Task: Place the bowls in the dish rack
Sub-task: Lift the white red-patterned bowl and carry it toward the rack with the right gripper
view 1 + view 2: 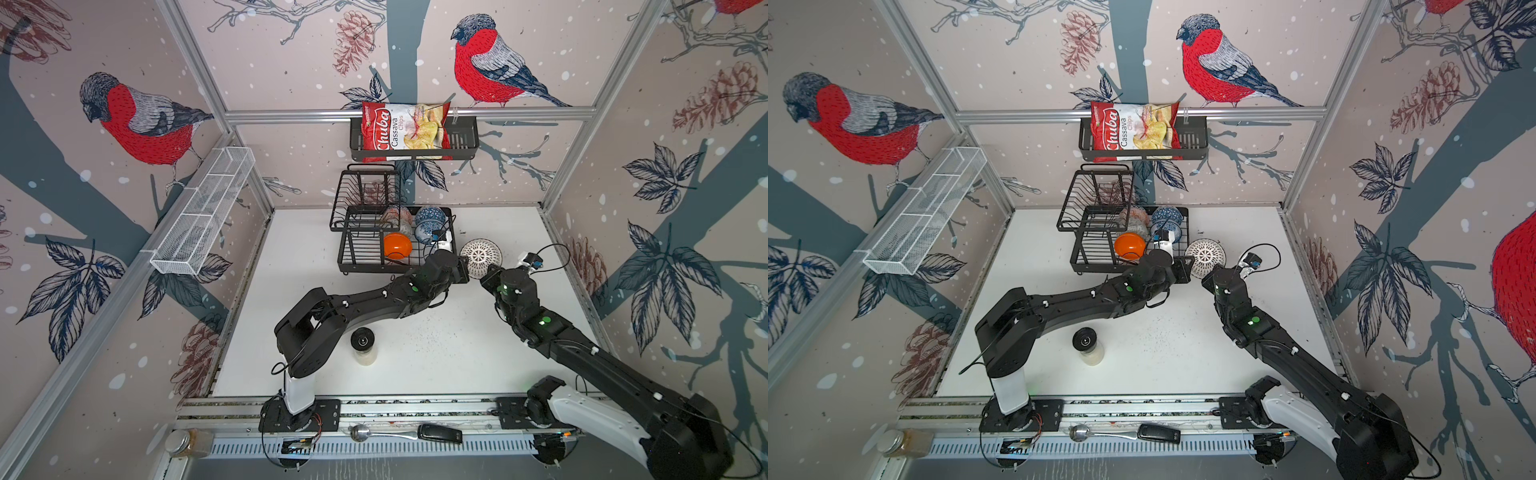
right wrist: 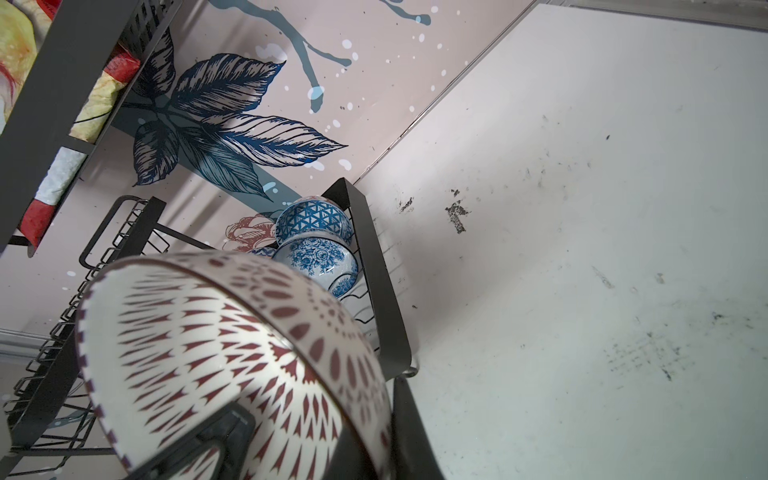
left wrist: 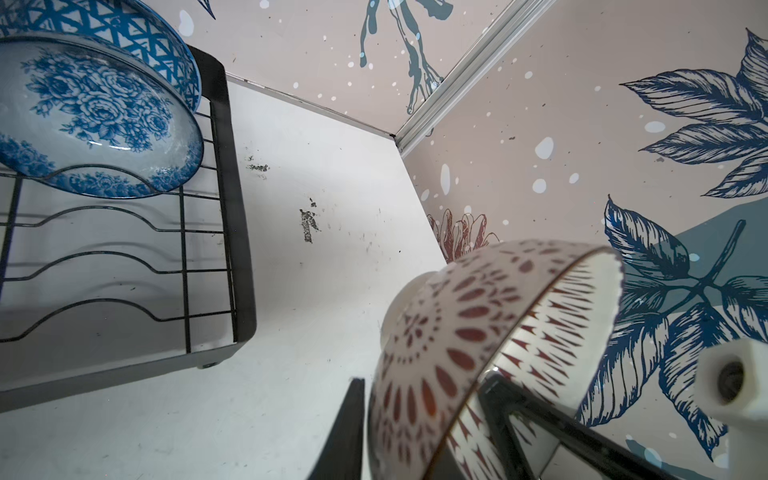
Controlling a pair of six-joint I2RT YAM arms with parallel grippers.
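Observation:
A white bowl with a brown pattern [image 1: 481, 255] [image 1: 1205, 255] hangs tilted on edge just right of the black wire dish rack [image 1: 345, 253] [image 1: 1077, 253]. Both grippers grip its rim. My left gripper [image 1: 465, 268] [image 3: 422, 380] is shut on the bowl [image 3: 478, 332], one finger outside and one inside. From the other side, my right gripper [image 1: 488, 272] [image 2: 316, 399] is shut on the same bowl [image 2: 249, 332]. In the rack's lower tray stand an orange bowl [image 1: 397, 245], two blue-white bowls [image 3: 95, 116] [image 3: 124, 29] and an orange-white patterned bowl [image 1: 395, 216].
A chips bag [image 1: 405, 131] fills the black wall basket above the rack. A white mesh shelf [image 1: 203, 212] runs along the left wall. A black-lidded jar [image 1: 363, 345] stands near the left arm's base. A spoon [image 1: 365, 432] and a glass jar [image 1: 187, 442] lie on the front rail.

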